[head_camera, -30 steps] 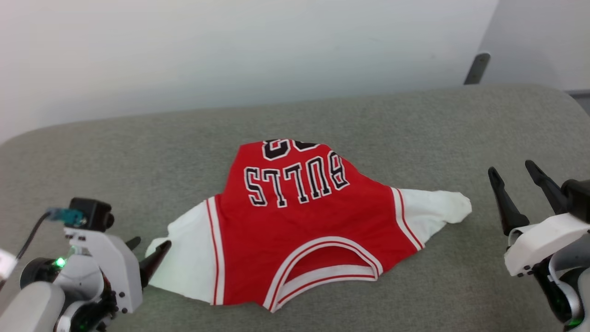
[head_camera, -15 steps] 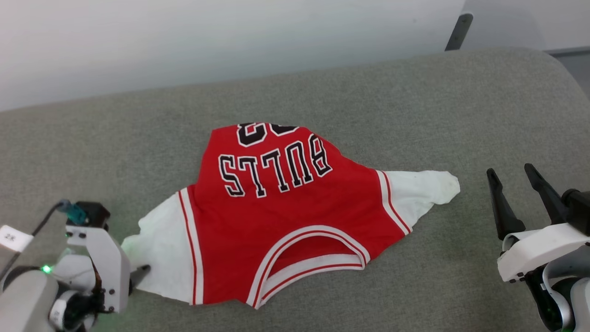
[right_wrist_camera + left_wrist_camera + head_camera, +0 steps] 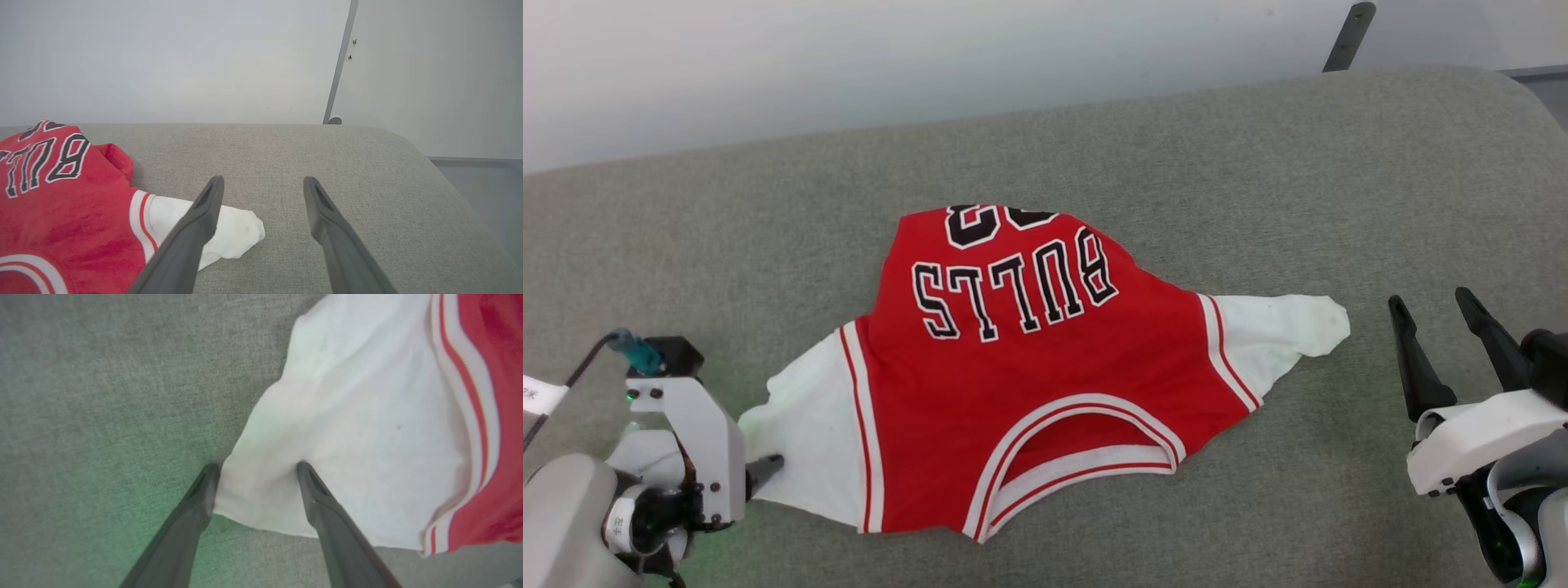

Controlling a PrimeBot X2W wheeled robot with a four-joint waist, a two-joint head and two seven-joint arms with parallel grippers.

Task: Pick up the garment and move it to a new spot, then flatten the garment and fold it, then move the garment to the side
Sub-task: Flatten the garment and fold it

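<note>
Over the last second the head view has tilted, so the whole scene sits differently, but that is the camera and not the garment [image 3: 1029, 367]. It seems to lie where it did on the grey cushioned surface [image 3: 1258, 155], collar towards us and lettering upside down. What has truly moved is the left gripper [image 3: 257, 467]: it has dropped lower and slid to the near corner of the left sleeve [image 3: 800, 416]. In the left wrist view its fingers stand wide apart with that white corner between them, one tip at the sleeve's outer edge, the other on the cloth; nothing is pinched yet. We judge this the set-up for the next pick — the jaws need only close to take the sleeve. The right gripper [image 3: 1429, 298] has kept its place, also spread wide and holding nothing, well apart from the right sleeve [image 3: 1290, 335], whose tip points towards it. The far hem looks tucked under, the number half hidden — so flattening and folding both lie ahead.
</note>
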